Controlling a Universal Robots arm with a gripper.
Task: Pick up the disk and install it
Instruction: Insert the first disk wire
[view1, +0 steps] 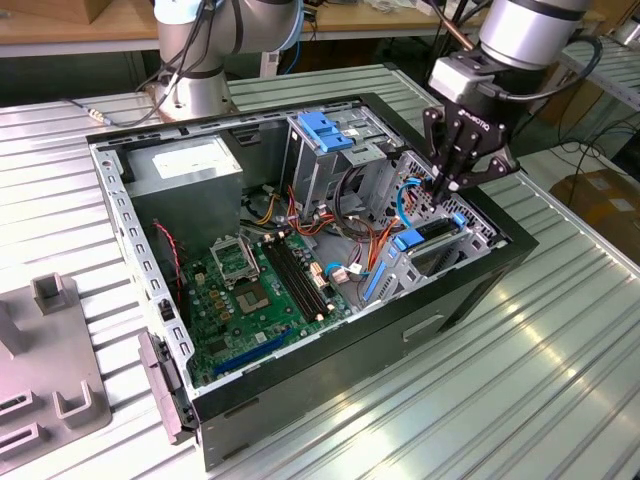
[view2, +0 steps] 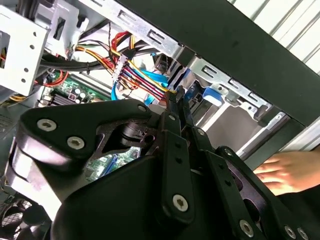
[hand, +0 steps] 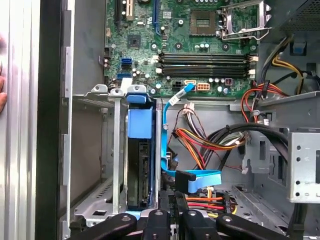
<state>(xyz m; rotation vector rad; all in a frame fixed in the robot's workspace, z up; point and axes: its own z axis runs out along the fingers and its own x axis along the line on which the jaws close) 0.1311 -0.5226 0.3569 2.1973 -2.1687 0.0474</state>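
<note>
Black two-finger gripper (view1: 443, 186) nearly closed, apparently holding something thin, tips pressing at flat silver-grey disk in blue plastic bracket (hand: 139, 160), standing on edge in grey metal drive bay (hand: 95, 150) at case's 3 o'clock. Risk: snagging blue flat data cable (hand: 192, 179) just beside; jamming if tilted.

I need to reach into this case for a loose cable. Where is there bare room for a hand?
Free: the bay slot between the case wall and the disk. Crowded: beside the disk, where the gripper and the cable bundle sit; the drive cage blocks farther in.
</note>
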